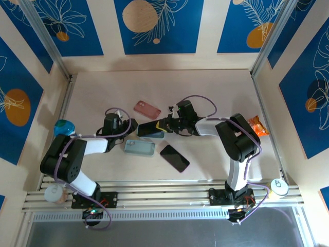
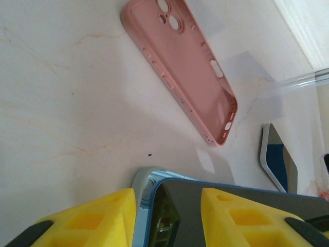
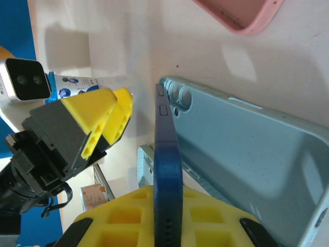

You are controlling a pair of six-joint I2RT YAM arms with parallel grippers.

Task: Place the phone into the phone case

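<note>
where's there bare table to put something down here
Bare: the far strip behind the pink case, and the near patch between the black phone and the right arm. Crowded: the middle, around the blue phone and light blue case.

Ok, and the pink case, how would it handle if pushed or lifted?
The pink phone case is an empty, thin-walled shell, so it is probably light and somewhat bendy when pinched. It lies flat on the smooth table, so a push would likely slide it, not tip it. Its matte, rubbery look suggests the fingers would get decent grip.
</note>
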